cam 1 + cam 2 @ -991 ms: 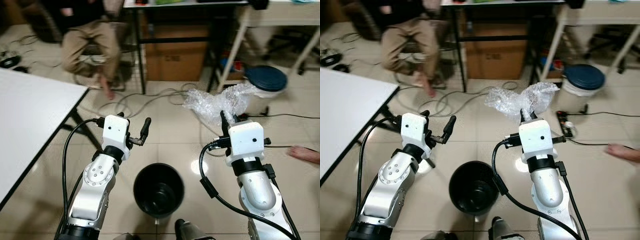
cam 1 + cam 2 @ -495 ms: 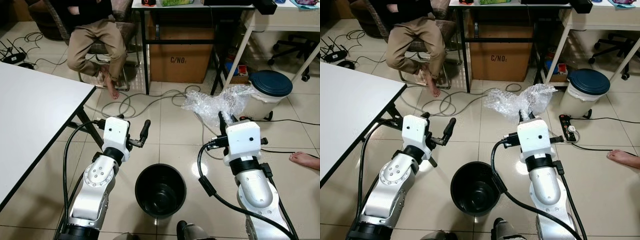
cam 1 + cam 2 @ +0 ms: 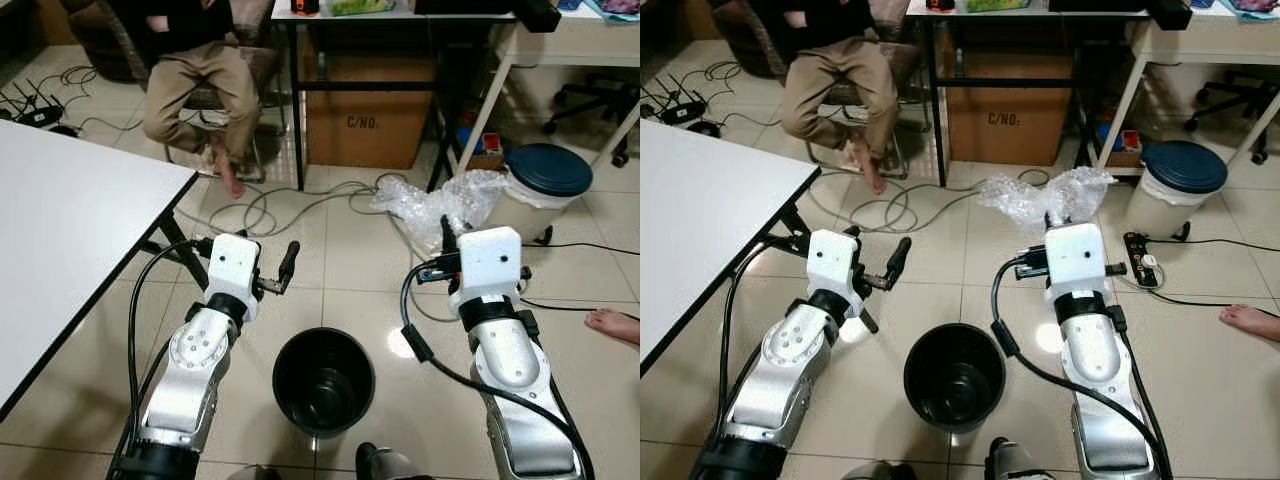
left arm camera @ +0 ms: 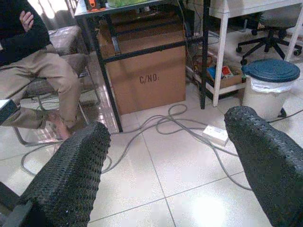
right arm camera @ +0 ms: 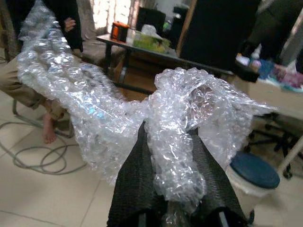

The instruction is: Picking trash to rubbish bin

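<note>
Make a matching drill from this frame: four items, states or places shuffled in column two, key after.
Column 1
1. left gripper
2. right gripper
3. black bin
4. blue-lidded pail

Column 2
A. on the floor between the two arms
B. fingers open, holding nothing
C. beside a white table leg, past the bubble wrap
D. shut on the bubble wrap

Pairs: 1-B, 2-D, 3-A, 4-C

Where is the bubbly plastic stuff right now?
The bubble wrap is pinched in the right gripper, held up on the robot's right, ahead of the black bin on the floor.
</note>
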`<state>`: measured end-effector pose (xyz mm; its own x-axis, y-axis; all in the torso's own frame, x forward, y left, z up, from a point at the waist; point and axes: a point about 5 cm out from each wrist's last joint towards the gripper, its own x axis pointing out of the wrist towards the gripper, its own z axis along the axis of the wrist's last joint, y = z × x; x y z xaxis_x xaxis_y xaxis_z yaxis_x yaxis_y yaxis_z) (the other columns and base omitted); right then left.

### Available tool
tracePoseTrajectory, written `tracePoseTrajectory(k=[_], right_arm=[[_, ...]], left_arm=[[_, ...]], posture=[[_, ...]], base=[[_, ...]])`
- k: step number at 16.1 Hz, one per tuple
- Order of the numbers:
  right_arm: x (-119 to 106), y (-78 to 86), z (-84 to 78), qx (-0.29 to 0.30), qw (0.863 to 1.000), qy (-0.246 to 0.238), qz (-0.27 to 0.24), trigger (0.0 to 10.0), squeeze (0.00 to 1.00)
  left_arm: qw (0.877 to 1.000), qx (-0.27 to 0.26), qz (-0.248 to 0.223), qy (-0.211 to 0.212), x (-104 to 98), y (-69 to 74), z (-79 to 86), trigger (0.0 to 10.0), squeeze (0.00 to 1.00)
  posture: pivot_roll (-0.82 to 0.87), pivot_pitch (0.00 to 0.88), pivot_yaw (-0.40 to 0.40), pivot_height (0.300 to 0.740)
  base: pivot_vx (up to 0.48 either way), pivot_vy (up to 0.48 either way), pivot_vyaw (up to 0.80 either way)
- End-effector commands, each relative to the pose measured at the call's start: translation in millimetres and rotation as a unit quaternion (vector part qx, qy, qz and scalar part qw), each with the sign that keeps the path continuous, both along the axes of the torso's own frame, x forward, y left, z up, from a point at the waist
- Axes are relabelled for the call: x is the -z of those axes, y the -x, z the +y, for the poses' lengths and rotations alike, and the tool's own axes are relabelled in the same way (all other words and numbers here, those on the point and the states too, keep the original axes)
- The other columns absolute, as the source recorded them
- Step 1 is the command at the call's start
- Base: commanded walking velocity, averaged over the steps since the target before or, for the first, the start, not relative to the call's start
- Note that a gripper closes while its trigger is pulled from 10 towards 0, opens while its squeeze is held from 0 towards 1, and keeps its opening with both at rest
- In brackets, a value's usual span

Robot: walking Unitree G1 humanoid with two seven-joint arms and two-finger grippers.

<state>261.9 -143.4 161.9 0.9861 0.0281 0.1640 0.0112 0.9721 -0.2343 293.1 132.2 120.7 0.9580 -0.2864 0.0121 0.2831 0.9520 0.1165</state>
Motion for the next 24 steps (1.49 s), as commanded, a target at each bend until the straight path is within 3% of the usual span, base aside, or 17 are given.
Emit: tracePoseTrajectory(k=[1, 24], right_arm=[[3.8, -1.1, -1.9, 0.009, 1.0, -0.01, 0.01, 10.0, 0.0], [20.0, 2.1, 0.8, 0.008, 0.999, -0.025, 0.032, 10.0, 0.0]], left_arm=[[1.0, -0.008, 0.0, -0.005, 1.3, -0.6, 3.2, 10.0, 0.0], [1.0, -0.004, 0.005, -0.012, 6.6, 2.1, 1.6, 10.0, 0.0]], posture=[[-0.09, 0.17, 0.059, 0.74], [-0.09, 0.168, 0.067, 0.727]], base=[[0.0, 0.0, 0.0], [0.0, 0.0, 0.0]])
